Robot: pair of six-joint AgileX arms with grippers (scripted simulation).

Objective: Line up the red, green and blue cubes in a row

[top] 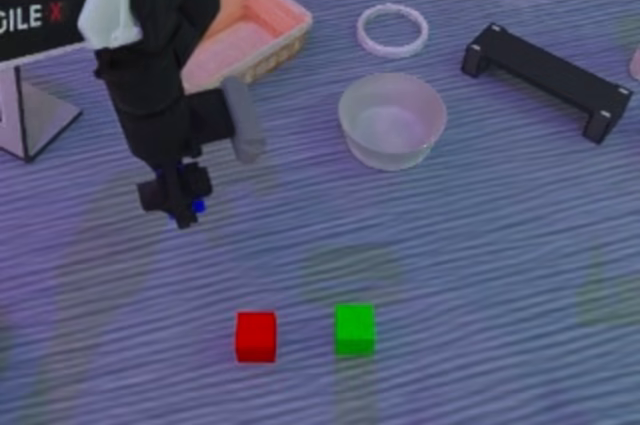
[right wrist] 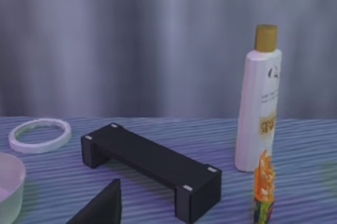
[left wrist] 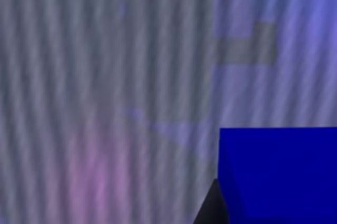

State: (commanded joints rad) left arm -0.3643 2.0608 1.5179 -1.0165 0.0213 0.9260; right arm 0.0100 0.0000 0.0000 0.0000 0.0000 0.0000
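Nearest the top camera: left arm (top: 150,65), reaching down over the table's left half, with left gripper (top: 178,207) pointed at the cloth. Blue cube (top: 196,207) visible only as a sliver between the fingers — judged pinched and carried clear of the surface. Red cube (top: 256,336) and green cube (top: 354,329) lying side by side, near each other but apart, toward the near edge; likely the start of the row, with blue still to join. Whitish-pink bowl (top: 392,120), white ring (top: 392,29), pink basket (top: 250,30) and black stand (top: 545,67) set well back, clear of the working strip.

Left wrist view: blue cube (left wrist: 279,176) filling one corner, a dark fingertip (left wrist: 213,208) against its side; striped table (left wrist: 105,103) beyond, no contact seen.

Right wrist view: black stand (right wrist: 150,168), ring (right wrist: 39,134), a white bottle (right wrist: 259,108) and a small orange item (right wrist: 263,190) — right arm parked off the top view; jaw state cannot be told.
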